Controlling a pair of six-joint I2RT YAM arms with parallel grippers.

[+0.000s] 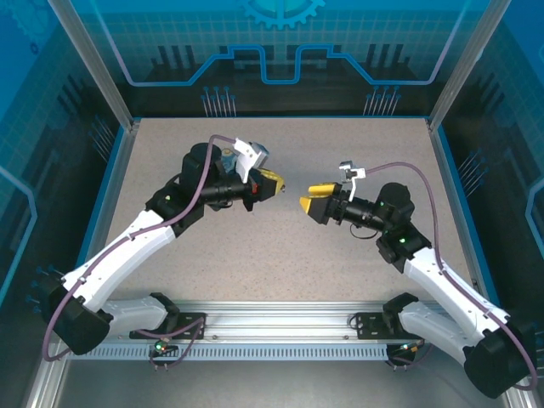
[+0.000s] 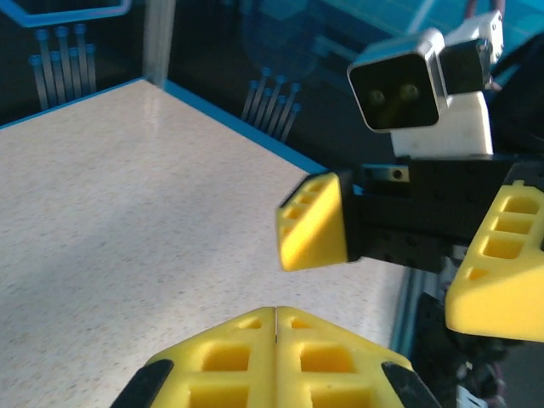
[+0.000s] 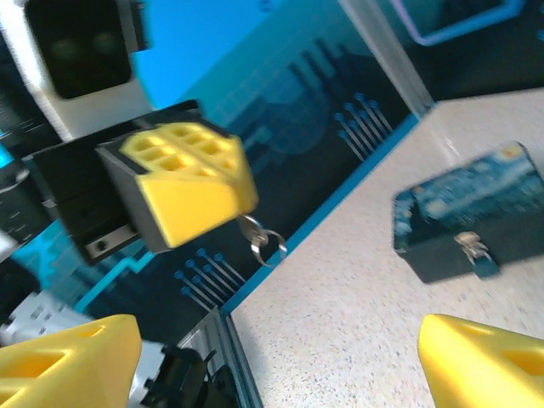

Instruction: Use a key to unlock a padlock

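Pressed flat together, tip to tip along a thin seam: left gripper point(image 2: 276, 327), seen from its own wrist. Pinches the key point(image 3: 262, 241), a small grey metal piece with a wire ring hanging just beneath the closed yellow tips (the clamped part itself hidden between the pads). Held in the air, clear of the speckled table point(image 1: 280, 263).

Spread wide apart: right gripper point(image 3: 280, 336), one yellow fingertip in each lower corner of its wrist view, nothing between them. Confirmed from the left wrist, with the two yellow fingers well separated below the white wrist camera point(image 2: 416, 85).

Lying flat on the table beyond the right gripper's open jaws: a small black box, starry blue-and-yellow print facing up, a small metal fitting on its near side wall. Well apart from the key and from both grippers, near the table's blue back rim.

Facing each other over the middle of the table in the top view, tips near but not touching. Reaching in from bases at the near edge, white links and black wrists, a purple cable point(image 1: 425, 191) looping along each arm.
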